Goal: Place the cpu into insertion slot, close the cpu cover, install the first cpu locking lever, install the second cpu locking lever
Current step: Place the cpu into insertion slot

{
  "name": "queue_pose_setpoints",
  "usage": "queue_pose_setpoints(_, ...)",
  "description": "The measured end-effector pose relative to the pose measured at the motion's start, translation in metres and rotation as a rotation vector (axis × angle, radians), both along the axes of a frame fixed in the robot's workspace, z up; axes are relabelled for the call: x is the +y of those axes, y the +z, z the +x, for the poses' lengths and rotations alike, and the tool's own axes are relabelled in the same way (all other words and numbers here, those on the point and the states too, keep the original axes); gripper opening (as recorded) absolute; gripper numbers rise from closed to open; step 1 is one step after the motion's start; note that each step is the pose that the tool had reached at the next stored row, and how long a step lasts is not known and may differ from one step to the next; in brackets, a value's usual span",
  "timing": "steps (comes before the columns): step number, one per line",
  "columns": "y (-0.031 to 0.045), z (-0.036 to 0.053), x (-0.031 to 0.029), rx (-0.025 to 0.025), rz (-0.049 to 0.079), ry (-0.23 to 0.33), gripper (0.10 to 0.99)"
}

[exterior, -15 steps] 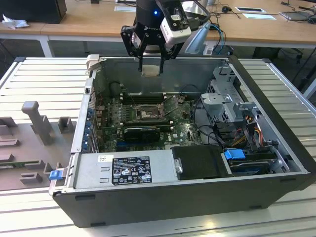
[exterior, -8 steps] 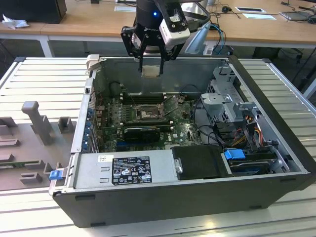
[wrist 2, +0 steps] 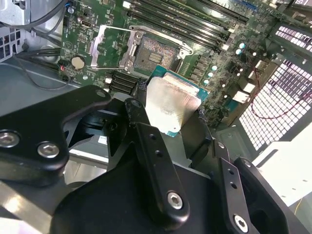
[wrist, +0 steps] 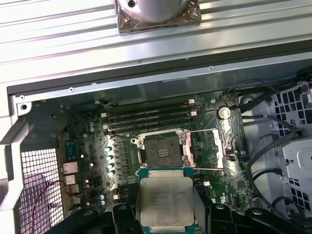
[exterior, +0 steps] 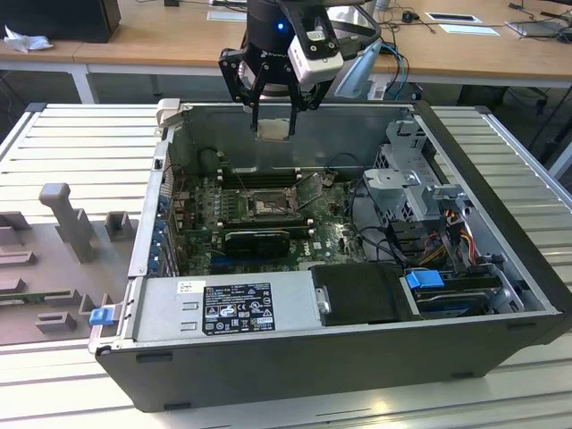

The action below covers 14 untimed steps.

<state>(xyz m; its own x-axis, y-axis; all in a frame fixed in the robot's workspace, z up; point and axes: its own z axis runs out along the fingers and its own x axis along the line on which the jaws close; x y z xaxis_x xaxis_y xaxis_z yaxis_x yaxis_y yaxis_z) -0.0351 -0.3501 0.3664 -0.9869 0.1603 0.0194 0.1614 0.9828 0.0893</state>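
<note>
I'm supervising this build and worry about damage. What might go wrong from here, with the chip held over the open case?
1. The cpu hangs in the pincer, held only by its edges above the open socket; a slip might drop it onto the motherboard.
2. It does not look centred over the socket, so lowering it misaligned could damage the contacts.

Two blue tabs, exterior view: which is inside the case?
The blue tab at the exterior view's right; the other, a blue clip, sits outside the case, at its corner.
</note>
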Motion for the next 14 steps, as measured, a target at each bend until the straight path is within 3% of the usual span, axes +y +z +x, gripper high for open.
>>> queue_pose_setpoints(14,-0.0007,0.0,0.0,0.0,0.0,-0.059,0.529)
